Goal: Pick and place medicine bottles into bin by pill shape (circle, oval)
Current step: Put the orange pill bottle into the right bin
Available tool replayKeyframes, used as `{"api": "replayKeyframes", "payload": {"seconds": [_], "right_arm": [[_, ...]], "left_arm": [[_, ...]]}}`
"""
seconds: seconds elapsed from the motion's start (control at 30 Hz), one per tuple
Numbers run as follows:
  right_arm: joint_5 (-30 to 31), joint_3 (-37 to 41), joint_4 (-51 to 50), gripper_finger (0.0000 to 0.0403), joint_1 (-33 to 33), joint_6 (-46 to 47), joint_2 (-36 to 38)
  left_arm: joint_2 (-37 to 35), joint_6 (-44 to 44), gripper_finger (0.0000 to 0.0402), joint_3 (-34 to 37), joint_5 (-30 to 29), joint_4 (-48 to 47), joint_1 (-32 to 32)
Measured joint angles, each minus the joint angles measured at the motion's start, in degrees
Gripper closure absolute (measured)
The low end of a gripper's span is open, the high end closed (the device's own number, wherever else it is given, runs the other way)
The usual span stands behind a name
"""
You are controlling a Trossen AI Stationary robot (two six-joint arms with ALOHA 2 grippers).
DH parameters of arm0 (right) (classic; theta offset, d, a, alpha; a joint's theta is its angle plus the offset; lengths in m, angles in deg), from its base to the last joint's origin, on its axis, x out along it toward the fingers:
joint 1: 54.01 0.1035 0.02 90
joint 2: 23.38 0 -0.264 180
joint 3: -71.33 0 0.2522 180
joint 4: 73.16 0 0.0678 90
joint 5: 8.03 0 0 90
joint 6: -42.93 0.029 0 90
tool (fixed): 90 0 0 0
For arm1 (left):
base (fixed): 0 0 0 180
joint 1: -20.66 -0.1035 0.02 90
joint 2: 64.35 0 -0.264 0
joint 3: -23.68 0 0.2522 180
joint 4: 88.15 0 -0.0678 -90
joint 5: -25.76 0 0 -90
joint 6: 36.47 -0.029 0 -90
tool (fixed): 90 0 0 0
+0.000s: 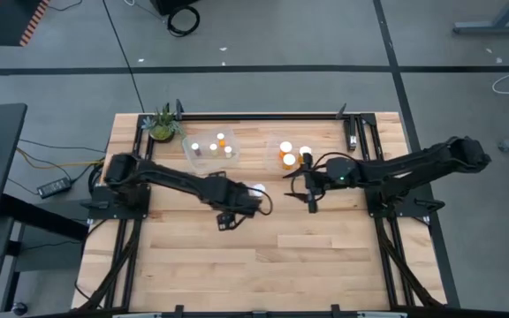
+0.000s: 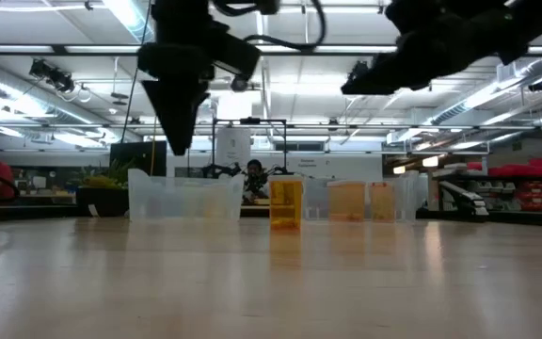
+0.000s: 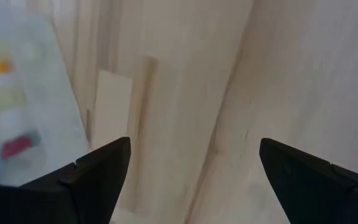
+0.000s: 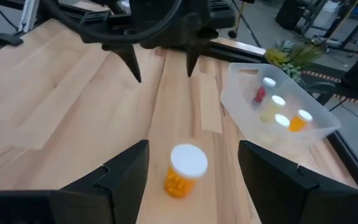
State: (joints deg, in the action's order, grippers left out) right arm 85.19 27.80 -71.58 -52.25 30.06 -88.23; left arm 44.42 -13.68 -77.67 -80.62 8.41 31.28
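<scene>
Your left gripper [image 4: 160, 62] hangs above the bare wood at mid-table, fingers spread wide and empty. The right gripper [image 4: 191, 168] — only partly open, holding nothing — faces one orange medicine bottle [image 4: 183, 170] standing upright on the table [image 1: 263, 265]. Other bottles sit in two clear bins — left bin [image 1: 208, 148], right bin [image 1: 290, 152].

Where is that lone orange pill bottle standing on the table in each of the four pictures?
High view: the lone bottle is mid-table, showing only its white cap.
Low view: the bottle stands upright at the centre.
Left wrist view: not in it.
Right wrist view: the bottle is at low centre.
Shared landmark: the clear bin nearest it.
</scene>
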Motion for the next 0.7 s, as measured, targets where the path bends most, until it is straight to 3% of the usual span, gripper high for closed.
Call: {"api": "replayKeyframes", "payload": {"seconds": [0.3,0.7], "right_arm": [[-0.31,-13.10,-2.49,0.0149,0.00,0.45,-14.39],[-0.35,-29.28,-13.13,0.0149,-1.16,0.27,-26.12]], "left_arm": [[-14.21,5.13,0.0033,15.77,-3.22,10.14,3.71],[-30.60,5.52,0.0033,31.29,-8.54,18.38,6.47]]}}
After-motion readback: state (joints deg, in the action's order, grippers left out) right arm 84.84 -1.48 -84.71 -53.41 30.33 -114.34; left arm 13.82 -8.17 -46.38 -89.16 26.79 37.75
